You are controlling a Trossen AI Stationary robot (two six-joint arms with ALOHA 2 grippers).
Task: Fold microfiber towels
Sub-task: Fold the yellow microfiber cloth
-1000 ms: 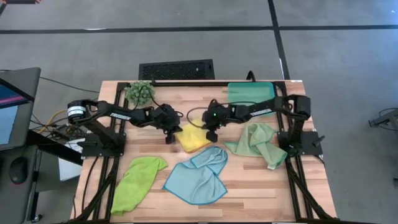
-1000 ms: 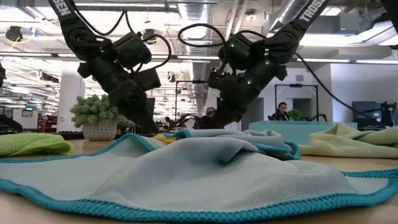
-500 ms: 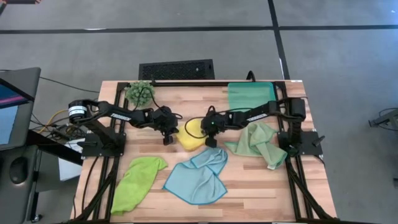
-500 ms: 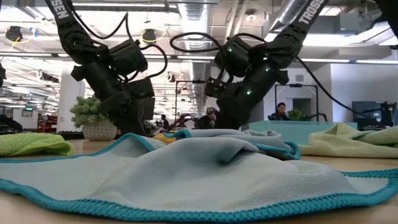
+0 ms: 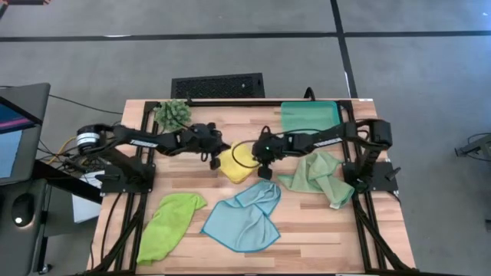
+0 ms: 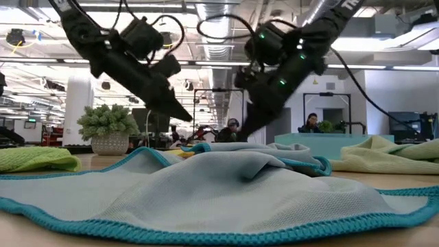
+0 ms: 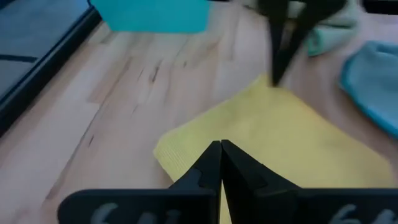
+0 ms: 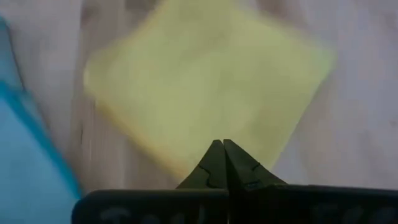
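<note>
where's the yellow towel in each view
High view: yellow towel, table centre, between both grippers.
Low view: a yellow sliver behind the light blue towel.
Left wrist view, fills the middle.
Right wrist view, fills the middle.
Shared landmark: the light blue towel beside it.

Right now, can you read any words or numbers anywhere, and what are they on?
Nothing reads whole.
White letters on the right arm, low view: cut off by the picture's edge.
White letters on the left arm, high view: too small.
Pale marks behind the left end effector: too blurred.
</note>
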